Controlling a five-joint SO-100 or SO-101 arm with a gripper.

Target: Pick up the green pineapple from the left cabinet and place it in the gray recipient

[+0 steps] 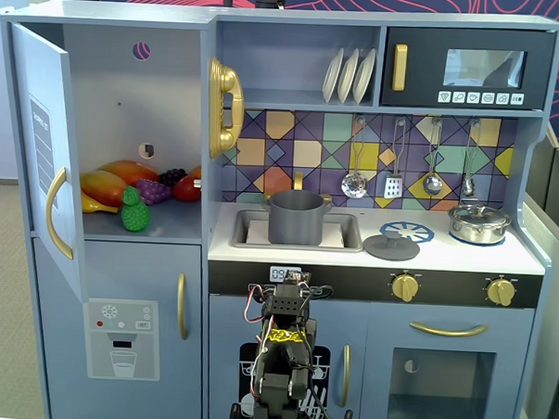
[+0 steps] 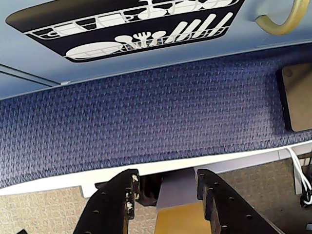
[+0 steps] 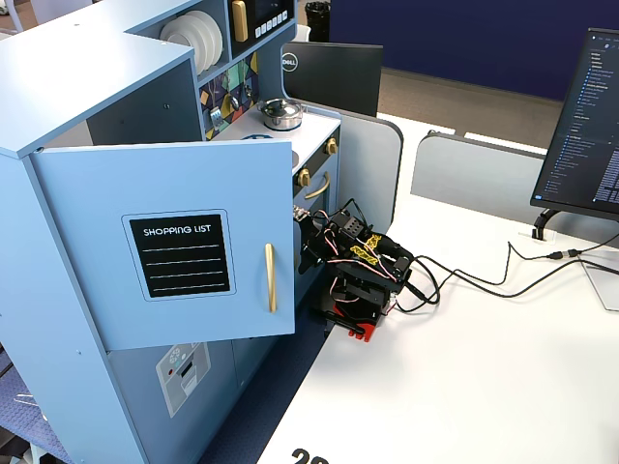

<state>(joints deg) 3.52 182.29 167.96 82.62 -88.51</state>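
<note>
The green pineapple [image 1: 135, 212] sits at the front of the shelf in the left cabinet [image 1: 136, 101], in front of other toy fruit. The cabinet's door [image 1: 43, 153] with the gold handle stands swung open; it also shows in a fixed view [image 3: 174, 251], where it hides the shelf. The gray recipient [image 1: 296, 217] stands in the sink, empty as far as I can see. My arm [image 1: 282, 358] is folded low in front of the kitchen, far below the shelf. In the wrist view my gripper [image 2: 168, 183] points down at blue carpet [image 2: 146, 117], jaws apart and empty.
An orange-yellow mango [image 1: 104, 185], purple grapes [image 1: 153, 189] and a red fruit [image 1: 188, 188] lie behind the pineapple. A flat gray lid [image 1: 391, 245] and a shiny lidded pot [image 1: 478, 223] are on the counter. Cables [image 3: 484, 280] and a monitor [image 3: 585, 116] are on the white table.
</note>
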